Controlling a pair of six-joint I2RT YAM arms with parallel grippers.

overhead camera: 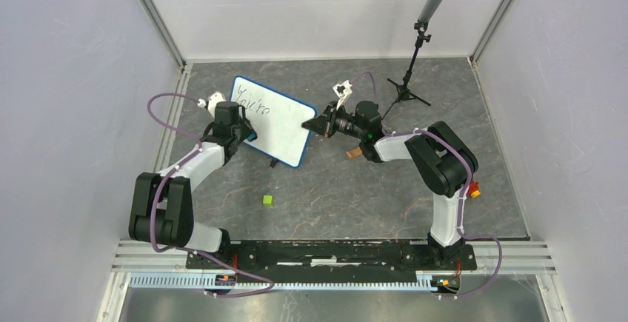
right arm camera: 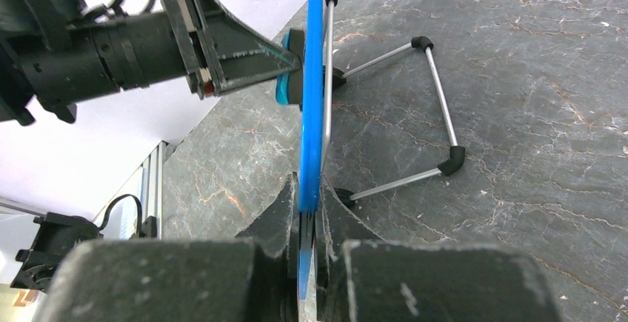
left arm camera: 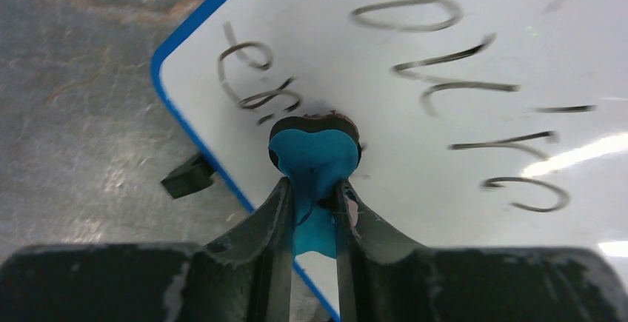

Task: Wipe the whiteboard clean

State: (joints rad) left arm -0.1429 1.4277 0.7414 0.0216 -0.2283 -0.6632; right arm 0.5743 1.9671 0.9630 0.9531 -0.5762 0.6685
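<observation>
Ideally, with the right gripper [right arm camera: 307,191] pinched shut on the edge of the whiteboard [overhead camera: 272,121], lying flat on its legs at eleven o'clock on the table [overhead camera: 333,189], the left gripper [left arm camera: 315,186], clamped on the blue eraser [left arm camera: 314,152], presses flat and sweeps toward the handwriting [left arm camera: 452,78] at twelve o'clock.

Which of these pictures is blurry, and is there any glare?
Left wrist view: handwriting on the whiteboard looks soft, and a bright glare streak crosses its right side. Top view: even light, faint shadows. Right wrist view: mostly sharp.

left arm [overhead camera: 196,161], right arm [overhead camera: 444,217]: white links, black joints | cables [overhead camera: 149,109]: purple | left claw [left arm camera: 312,189], right claw [right arm camera: 307,202]: black, scuffed
</observation>
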